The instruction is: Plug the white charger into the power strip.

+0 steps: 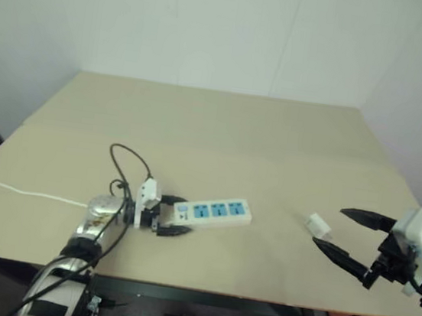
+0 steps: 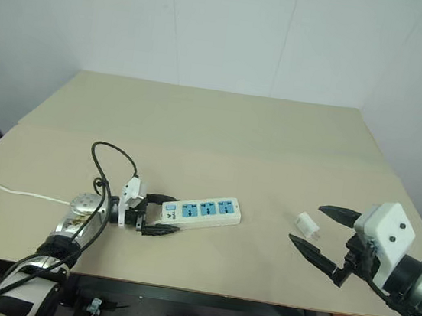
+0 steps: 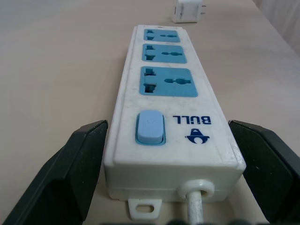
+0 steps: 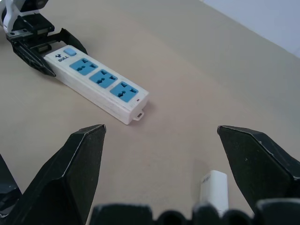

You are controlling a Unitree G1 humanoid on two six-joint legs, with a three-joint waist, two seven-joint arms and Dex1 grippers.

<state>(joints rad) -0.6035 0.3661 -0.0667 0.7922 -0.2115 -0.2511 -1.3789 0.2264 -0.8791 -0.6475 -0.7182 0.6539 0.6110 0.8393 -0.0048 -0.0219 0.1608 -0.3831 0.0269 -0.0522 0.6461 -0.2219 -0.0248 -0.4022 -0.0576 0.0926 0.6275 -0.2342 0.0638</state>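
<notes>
On the beige table (image 2: 200,118) lies one long white plastic power strip (image 2: 201,210) with three blue socket panels and one blue switch, and one small white cube-shaped charger (image 2: 308,224). Two black-fingered grippers show.

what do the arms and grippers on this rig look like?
Each gripper has two black, pointed, wedge-shaped fingers on a white boxy housing: left gripper, right gripper. The right housing carries small dark dots on its side. The left arm has a shiny silver wrist section, black bands lower down, and loose black cables looping above it.
</notes>
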